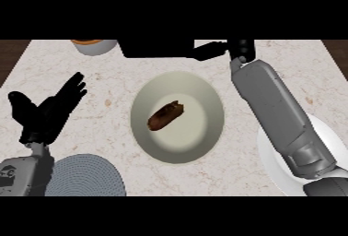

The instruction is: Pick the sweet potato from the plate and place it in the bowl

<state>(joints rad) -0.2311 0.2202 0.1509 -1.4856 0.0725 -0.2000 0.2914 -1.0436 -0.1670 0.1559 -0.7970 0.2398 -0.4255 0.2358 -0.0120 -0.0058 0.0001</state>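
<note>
The sweet potato lies in the bowl, right of the left robot hand, which rests open and empty. The right robot hand is beyond the bowl, and I cannot tell how open it is. A grasp not aligned with the slanted sweet potato may roll it onto the desk.

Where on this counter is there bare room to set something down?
Bare counter lies between the left hand and the bowl, in the far right corner beyond the right forearm, and below the bowl between the grey ribbed disc and the white dish. The right side is crowded: the forearm crosses the dish.
</note>
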